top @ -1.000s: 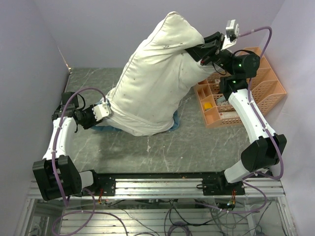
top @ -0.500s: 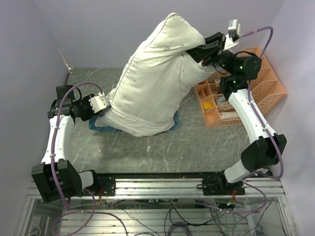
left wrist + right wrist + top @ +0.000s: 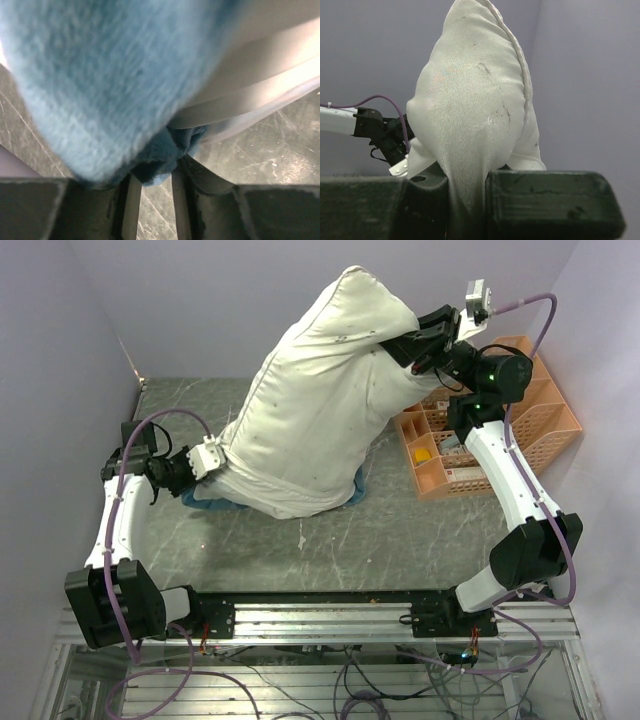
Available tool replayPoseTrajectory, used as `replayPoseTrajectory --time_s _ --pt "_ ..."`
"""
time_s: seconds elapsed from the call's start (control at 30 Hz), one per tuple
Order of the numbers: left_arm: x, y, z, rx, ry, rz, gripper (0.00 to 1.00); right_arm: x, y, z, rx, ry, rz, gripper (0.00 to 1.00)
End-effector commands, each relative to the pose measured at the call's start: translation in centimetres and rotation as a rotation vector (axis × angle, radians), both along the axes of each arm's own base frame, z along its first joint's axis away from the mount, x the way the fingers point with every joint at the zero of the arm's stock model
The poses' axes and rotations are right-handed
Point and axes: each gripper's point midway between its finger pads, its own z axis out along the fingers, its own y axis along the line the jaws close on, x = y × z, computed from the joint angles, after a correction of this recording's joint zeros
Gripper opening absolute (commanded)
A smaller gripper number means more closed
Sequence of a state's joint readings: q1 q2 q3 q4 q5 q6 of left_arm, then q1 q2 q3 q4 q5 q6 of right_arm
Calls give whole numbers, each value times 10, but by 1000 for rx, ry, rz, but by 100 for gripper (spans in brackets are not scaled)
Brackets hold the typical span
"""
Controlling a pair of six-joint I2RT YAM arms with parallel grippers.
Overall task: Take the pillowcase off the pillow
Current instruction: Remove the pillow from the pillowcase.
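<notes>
The pillow (image 3: 320,400) is a plump off-white cushion with dark specks, held tilted up off the table. My right gripper (image 3: 405,340) is shut on its upper right corner; in the right wrist view the pillow (image 3: 470,100) bunches between the jaws of that gripper (image 3: 467,200). The pillowcase (image 3: 205,498) shows only as a teal edge under the pillow's low end. My left gripper (image 3: 212,455) is at the pillow's lower left. In the left wrist view my left gripper (image 3: 152,172) is closing on the pillowcase's (image 3: 100,90) plush teal fabric at its fingertips.
An orange compartment basket (image 3: 530,420) with small items stands at the right, just under my right arm. Grey marbled table (image 3: 400,540) lies in front. Purple walls close in the left, back and right sides.
My left gripper shifted only slightly left and back at the pillow's low end; the teal edge barely moved. My right gripper and the raised pillow have barely moved.
</notes>
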State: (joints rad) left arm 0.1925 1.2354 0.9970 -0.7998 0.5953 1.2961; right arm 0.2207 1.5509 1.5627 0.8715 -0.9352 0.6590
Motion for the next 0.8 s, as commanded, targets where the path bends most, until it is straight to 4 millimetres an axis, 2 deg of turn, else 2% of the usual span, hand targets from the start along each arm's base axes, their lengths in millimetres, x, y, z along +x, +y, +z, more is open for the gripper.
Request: replayPoseTrajectory --time_s 0.0,0.1,0.3,0.43,0.53,0.6,0.7,0.77 --pt "12 -1 4 -74 -32 29 31 -25 -22 42 109 -118 -37 0" --pt "9 4 -5 -45 -20 18 19 -25 -25 43 114 -116 -34 0" --pt "1 16 -17 10 -24 25 8 -22 -35 54 133 -130 -58 0" --pt "-2 27 -18 46 -31 59 7 -11 -59 67 188 -122 -119 0" --pt "-8 41 -24 101 -19 75 7 2 -96 77 279 -102 -212 0" --pt "-13 57 -29 143 -6 96 7 12 -134 80 354 -84 -301 0" --pt "-20 84 -39 188 38 133 7 15 -186 79 483 -41 -384 0" --pt "-25 99 -43 185 68 154 7 12 -211 75 546 -30 -419 0"
